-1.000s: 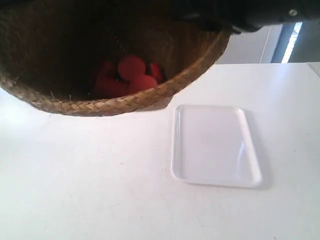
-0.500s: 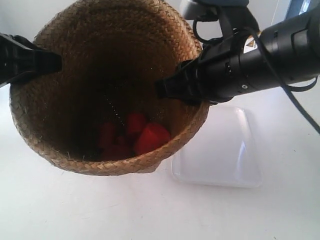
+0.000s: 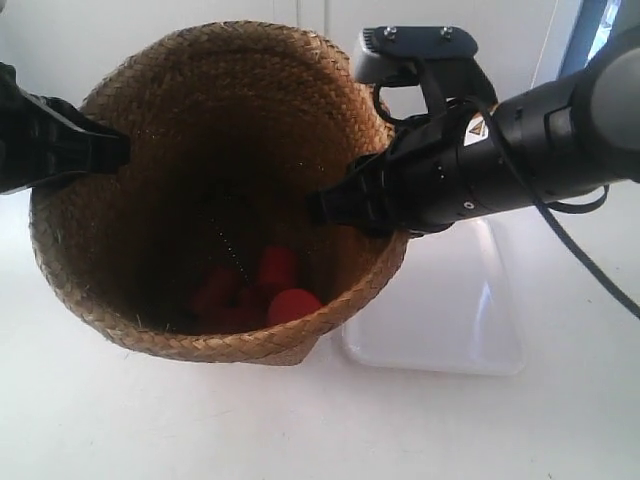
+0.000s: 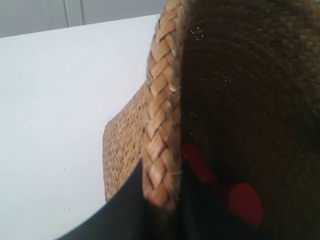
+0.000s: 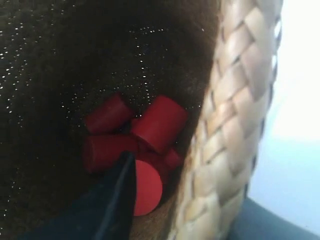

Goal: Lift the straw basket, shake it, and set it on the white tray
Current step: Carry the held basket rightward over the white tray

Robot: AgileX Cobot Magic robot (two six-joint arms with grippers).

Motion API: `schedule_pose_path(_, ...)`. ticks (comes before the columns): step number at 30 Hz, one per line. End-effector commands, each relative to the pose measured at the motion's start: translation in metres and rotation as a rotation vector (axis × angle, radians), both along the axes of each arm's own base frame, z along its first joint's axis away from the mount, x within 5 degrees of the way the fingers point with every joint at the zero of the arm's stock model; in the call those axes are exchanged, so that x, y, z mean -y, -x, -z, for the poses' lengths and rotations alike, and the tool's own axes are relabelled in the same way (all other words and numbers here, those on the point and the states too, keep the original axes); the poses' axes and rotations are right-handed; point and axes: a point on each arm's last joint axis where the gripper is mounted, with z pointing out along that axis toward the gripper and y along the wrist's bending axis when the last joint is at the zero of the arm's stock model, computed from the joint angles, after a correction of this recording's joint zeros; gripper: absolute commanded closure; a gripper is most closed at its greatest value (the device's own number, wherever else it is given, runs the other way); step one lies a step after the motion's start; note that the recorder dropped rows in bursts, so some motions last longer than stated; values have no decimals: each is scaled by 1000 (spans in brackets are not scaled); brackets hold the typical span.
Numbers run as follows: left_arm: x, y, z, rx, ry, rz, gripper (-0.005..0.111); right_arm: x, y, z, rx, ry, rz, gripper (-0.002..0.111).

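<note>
The basket is held with its mouth tipped toward the exterior camera. It covers the left edge of the tray in that view, and I cannot tell whether its base touches the table. A second ago it filled the top of the view and left the whole tray in sight; it now sits lower and further back. The red cylinders inside have tumbled into a new heap. The left gripper is clenched on the braided rim, one finger inside and one outside. The right gripper grasps the rim the same way. The arm at the exterior view's left and the arm at the exterior view's right grip opposite sides.
</note>
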Motion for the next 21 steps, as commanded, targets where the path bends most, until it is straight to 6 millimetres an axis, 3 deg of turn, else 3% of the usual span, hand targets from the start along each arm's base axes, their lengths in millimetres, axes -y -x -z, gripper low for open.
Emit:
schedule_pose_path(1,0,-1,-27,143,-2,6,107,1,3,-35,98,8,-35,108)
schedule_pose_path(4,-6,29,-79,242,77,38,107,10,30,-102,212,-102,-58,108)
schedule_pose_path(5,-8,31,-76,273,19,50,107,11,40,-110,376,-162,-49,108)
schedule_pose_path(6,-6,22,-54,205,3,40,107,7,35,-95,408,-160,-38,108)
schedule_pose_path(7,-6,11,-19,25,-7,12,107,1,18,-50,266,-97,-21,108)
schedule_pose_path(9,-7,15,-19,46,40,-5,107,0,15,-32,126,-51,-30,108)
schedule_pose_path(12,-14,23,-36,166,74,-39,107,-1,14,-29,119,-32,-46,108)
schedule_pose_path(21,-10,13,-7,8,-28,-8,107,-3,12,-20,73,8,-63,108)
